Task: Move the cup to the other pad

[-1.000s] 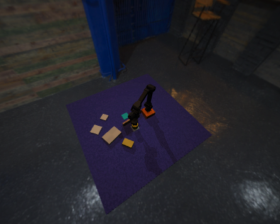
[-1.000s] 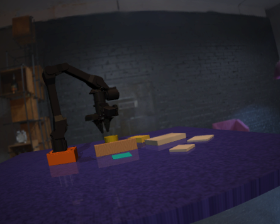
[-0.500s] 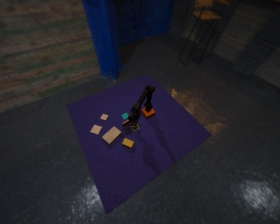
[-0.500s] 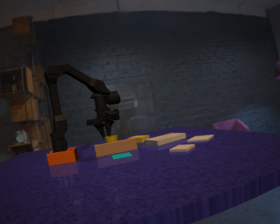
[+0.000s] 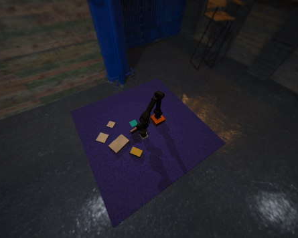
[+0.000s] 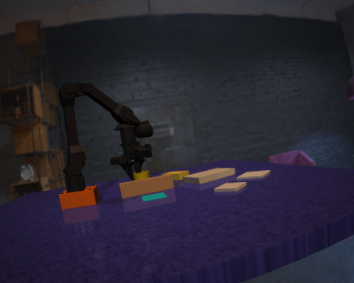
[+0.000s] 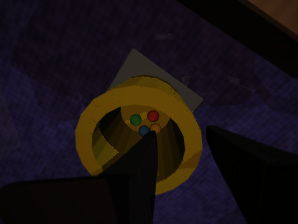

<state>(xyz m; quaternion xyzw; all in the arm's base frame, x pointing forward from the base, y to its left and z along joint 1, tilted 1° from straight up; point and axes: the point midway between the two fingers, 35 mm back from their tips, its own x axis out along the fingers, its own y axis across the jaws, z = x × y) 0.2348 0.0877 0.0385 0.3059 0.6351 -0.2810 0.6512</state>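
Note:
The yellow cup (image 6: 141,175) (image 7: 86,135) stands upright on the grey pad (image 7: 134,64), which shows past its rim. Several marbles lie inside on its bottom, among them a red marble (image 7: 153,116), a green marble (image 7: 135,119) and a blue marble (image 7: 144,130). My gripper (image 6: 136,174) (image 7: 180,134) points down at the cup, partly open. In the wrist view one fingertip is over the cup's mouth and the other is outside the rim, with the wall between them; the depth is hard to tell. The teal pad (image 5: 133,123) (image 6: 154,196) is bare.
A wooden bar (image 6: 147,187) (image 7: 280,15) stands on edge between the cup and the teal pad. A yellow block (image 5: 136,152) (image 6: 180,176), a larger tan block (image 5: 118,144) (image 6: 211,175) and two thin tan tiles (image 5: 110,124) (image 5: 102,137) lie farther out. The arm's orange base (image 5: 157,120) is behind.

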